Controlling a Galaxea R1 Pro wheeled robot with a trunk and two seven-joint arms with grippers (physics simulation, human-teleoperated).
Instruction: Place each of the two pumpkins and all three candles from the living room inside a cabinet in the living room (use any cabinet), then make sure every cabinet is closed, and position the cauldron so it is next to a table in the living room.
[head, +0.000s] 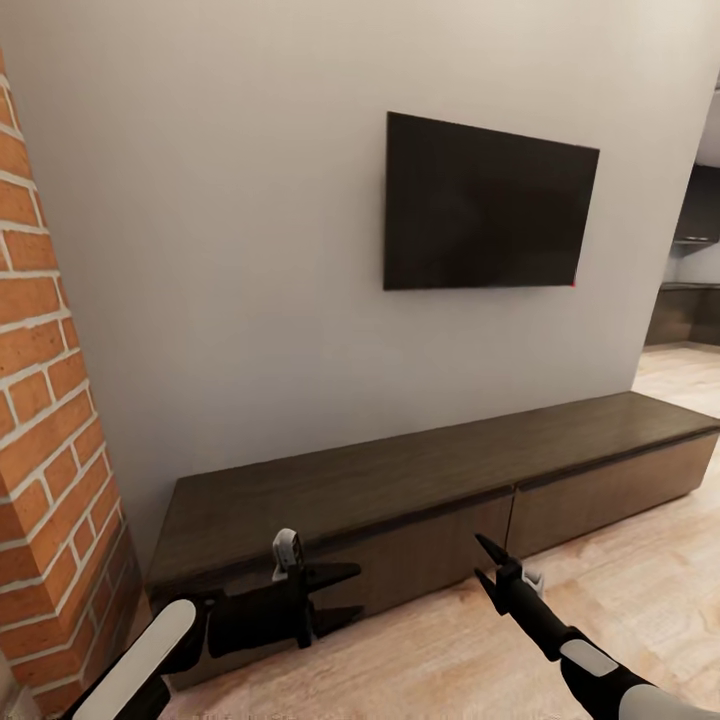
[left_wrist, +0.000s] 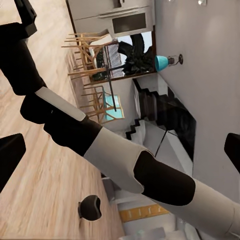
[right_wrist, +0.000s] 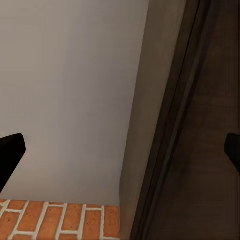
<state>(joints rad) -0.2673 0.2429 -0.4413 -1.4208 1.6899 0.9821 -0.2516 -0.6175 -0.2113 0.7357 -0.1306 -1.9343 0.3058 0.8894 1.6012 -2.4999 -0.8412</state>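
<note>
While both arms hang low in front of the robot, the cabinet (head: 430, 490) runs along the grey wall (head: 250, 250), a long dark-brown unit standing on the light plank floor (head: 620, 590). Its drawer fronts sit flush, all shut, with a seam between two fronts a little right of the middle of the head view. Its top is bare dark wood.

Above it a black TV (head: 487, 203) is mounted on the wall. A red-brick fireplace column (head: 50, 420) rises at the left edge, just beside the cabinet's left end. At the far right an opening gives onto another room with dark units.

The left tool (head: 345, 595) points rightward in front of the left drawer front, its two black fingers apart and holding nothing. The right tool (head: 487, 563) points up and left toward the cabinet near the seam, its fingers also apart and empty; whether either tip touches the wood I cannot tell.

From the left wrist, the right arm (left_wrist: 135, 165) crosses the picture, black and white, with wooden chairs (left_wrist: 92, 55) and a teal lampshade (left_wrist: 161, 62) far behind. From the right wrist, the cabinet's dark wood (right_wrist: 200, 125) meets the wall, with brick (right_wrist: 60, 220) at one edge and black fingertips (right_wrist: 10, 150) wide apart.
</note>
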